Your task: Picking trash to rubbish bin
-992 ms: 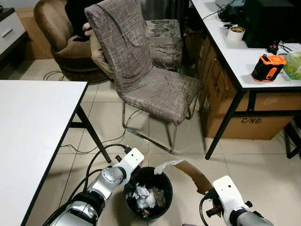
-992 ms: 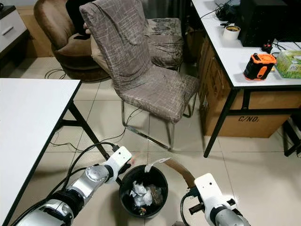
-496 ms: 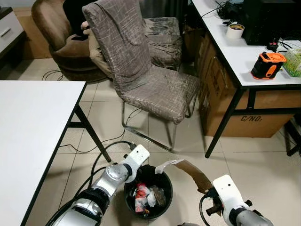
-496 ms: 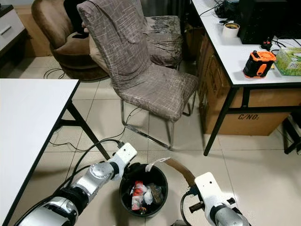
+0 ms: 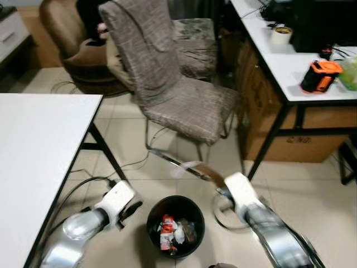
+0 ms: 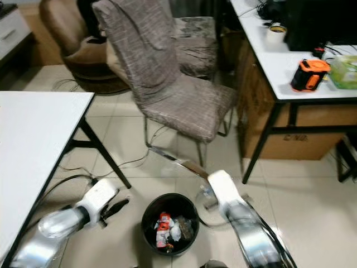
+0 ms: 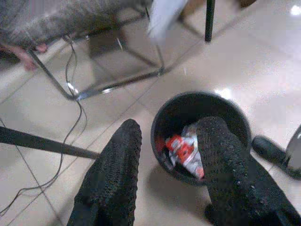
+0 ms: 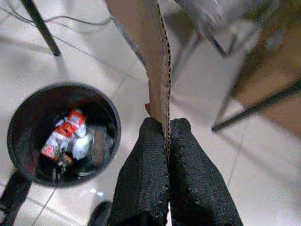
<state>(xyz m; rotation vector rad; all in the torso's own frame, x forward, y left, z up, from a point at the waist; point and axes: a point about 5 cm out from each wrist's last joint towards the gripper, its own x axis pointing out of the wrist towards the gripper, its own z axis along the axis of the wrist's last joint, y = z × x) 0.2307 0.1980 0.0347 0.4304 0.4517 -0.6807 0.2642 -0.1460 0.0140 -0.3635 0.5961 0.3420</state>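
Right wrist view: the right claw (image 8: 168, 141) is gripping a strip of cardboard (image 8: 150, 52) just beside the black bin (image 8: 113, 125). The left claw (image 7: 167, 146) is hanging spread and empty. Next, I think, the cardboard needs swinging over the bin.

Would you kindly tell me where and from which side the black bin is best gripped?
By my judgement, pinch the bin's thin rim from above with one pincer finger inside and one outside. It stands upright and open-topped, and the round body looks too wide to span. The left pincer, open, is nearest.
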